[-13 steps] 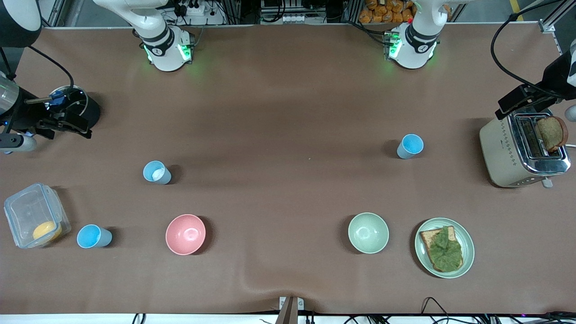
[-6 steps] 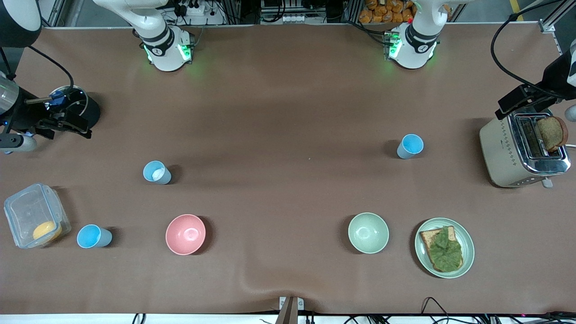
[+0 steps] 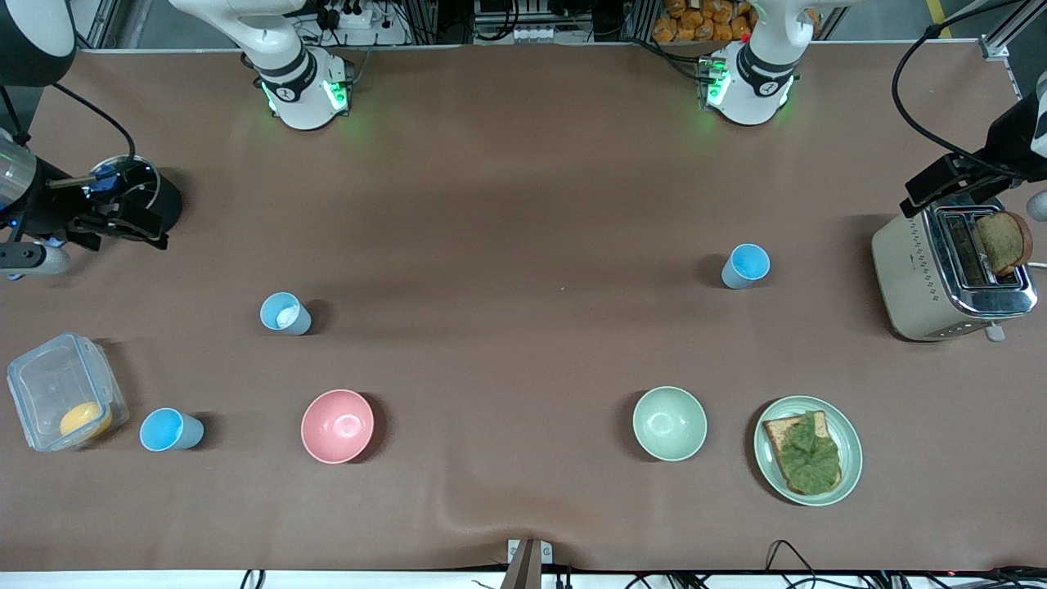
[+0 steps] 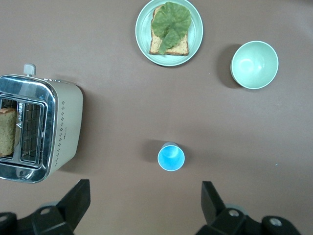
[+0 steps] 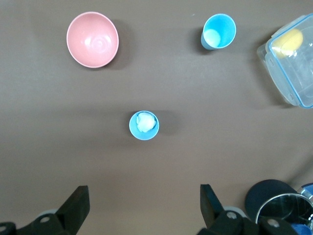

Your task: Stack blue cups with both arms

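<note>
Three blue cups stand upright and apart on the brown table. One cup (image 3: 745,266) is toward the left arm's end and also shows in the left wrist view (image 4: 171,157). A second cup (image 3: 285,313), with something white inside, is toward the right arm's end and shows in the right wrist view (image 5: 144,125). A third cup (image 3: 170,430) stands nearer the front camera, beside a clear box, and shows in the right wrist view (image 5: 218,31). My left gripper (image 4: 144,203) is open and empty, high over the table. My right gripper (image 5: 143,203) is open and empty, also high.
A pink bowl (image 3: 337,425) and a pale green bowl (image 3: 669,423) sit near the front. A plate with toast and lettuce (image 3: 808,450), a toaster (image 3: 953,274), a clear box (image 3: 61,401) and a black pot (image 3: 155,200) stand at the table's ends.
</note>
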`<state>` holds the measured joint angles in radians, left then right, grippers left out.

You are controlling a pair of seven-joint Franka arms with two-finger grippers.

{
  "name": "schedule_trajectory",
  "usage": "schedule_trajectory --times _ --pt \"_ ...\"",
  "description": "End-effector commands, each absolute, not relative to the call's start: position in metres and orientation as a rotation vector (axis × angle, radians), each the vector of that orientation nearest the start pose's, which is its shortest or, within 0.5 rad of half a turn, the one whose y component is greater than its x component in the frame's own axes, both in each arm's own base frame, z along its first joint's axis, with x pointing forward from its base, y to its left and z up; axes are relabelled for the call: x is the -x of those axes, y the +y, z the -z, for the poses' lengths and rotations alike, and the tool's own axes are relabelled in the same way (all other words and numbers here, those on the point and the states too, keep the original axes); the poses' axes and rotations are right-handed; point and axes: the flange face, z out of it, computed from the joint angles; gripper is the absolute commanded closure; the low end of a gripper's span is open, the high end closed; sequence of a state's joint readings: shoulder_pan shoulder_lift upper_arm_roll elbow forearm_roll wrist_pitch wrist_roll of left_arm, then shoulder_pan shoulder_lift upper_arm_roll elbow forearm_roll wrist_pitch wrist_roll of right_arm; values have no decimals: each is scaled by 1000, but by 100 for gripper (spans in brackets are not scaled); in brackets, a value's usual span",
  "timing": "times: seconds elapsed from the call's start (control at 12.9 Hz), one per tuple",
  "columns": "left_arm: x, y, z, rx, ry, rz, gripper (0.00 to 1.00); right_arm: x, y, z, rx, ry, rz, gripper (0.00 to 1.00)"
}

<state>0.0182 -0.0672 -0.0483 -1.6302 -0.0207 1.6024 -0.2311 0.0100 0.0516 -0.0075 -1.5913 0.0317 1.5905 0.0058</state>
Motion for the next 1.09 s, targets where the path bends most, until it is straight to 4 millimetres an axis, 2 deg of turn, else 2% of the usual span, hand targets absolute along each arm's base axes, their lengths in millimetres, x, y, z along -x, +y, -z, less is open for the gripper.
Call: schedule_trajectory --times 0.0,0.54,0.78,1.01 --pt "-535 -20 -640 3141 -332 72 0 -567 5 -587 3112 -5 -93 0" --pt "-536 -22 -637 3141 -327 65 0 -568 11 -582 3112 -22 -103 0" --pt "-536 -22 -637 3141 -327 65 0 -576 15 -560 3110 -33 -165 0" --pt "-536 -22 -637 3141 -327 65 0 -601 19 -499 3103 -39 -260 0"
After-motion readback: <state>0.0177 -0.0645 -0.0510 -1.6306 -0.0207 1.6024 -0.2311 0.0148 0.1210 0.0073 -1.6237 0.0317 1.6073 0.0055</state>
